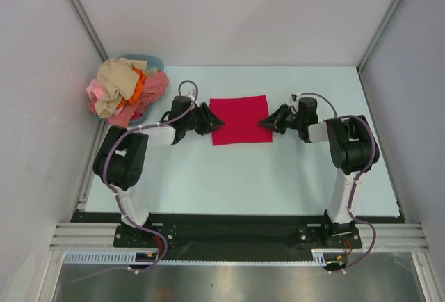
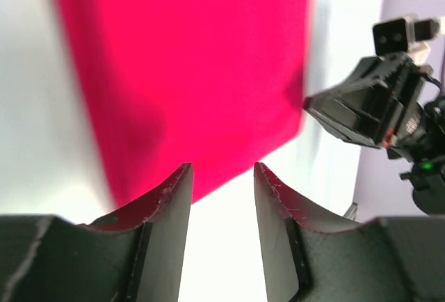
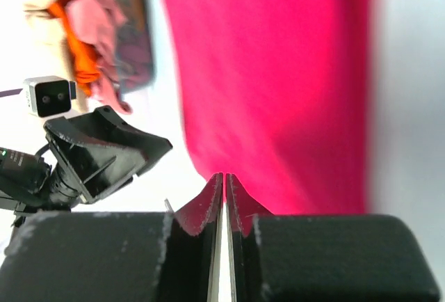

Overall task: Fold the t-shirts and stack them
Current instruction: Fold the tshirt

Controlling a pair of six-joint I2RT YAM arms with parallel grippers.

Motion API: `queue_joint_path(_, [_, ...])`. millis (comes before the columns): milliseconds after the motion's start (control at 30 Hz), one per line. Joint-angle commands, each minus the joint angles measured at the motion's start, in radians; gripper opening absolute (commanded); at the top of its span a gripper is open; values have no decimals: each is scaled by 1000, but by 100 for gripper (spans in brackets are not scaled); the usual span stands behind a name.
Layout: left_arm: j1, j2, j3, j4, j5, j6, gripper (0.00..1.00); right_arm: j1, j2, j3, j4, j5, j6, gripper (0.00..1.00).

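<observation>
A crimson-red t-shirt (image 1: 240,120) (image 2: 188,72) (image 3: 278,86) lies folded into a flat rectangle at the middle of the table. My left gripper (image 1: 207,120) (image 2: 222,170) is moving above its left edge, open, with some of the shirt and bare table showing between the fingers. At the shirt's right edge is my right gripper (image 1: 264,122) (image 3: 224,177), shut, its tips just above the hem; no cloth shows between them. The other t-shirts (image 1: 125,90) (image 3: 90,30), beige, pink and orange, sit crumpled in a heap at the back left.
A light-blue round tub (image 1: 149,60) shows under the heap. The pale table (image 1: 243,177) is boxed in by grey walls at the left, back and right. Both arm bases stand on the black rail along the near edge.
</observation>
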Motion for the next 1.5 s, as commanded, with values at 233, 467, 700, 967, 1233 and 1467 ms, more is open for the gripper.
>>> queue_joint_path(233, [-139,197,114,242,121,-104,44,24,110,99,95,22,44,9])
queue_joint_path(467, [-103,257,42,266,114,-98,43,-35,167,-16,175,10,36,9])
queue_joint_path(700, [9,44,10,141,110,11,47,-81,81,25,121,-22,26,9])
queue_joint_path(967, [59,206,126,305,202,-84,50,-14,173,214,196,-27,136,11])
queue_joint_path(1233, [101,388,244,340,170,-158,50,0,405,545,88,7,133,11])
queue_joint_path(1467, [154,417,340,277,119,-178,50,-46,523,734,-48,74,67,11])
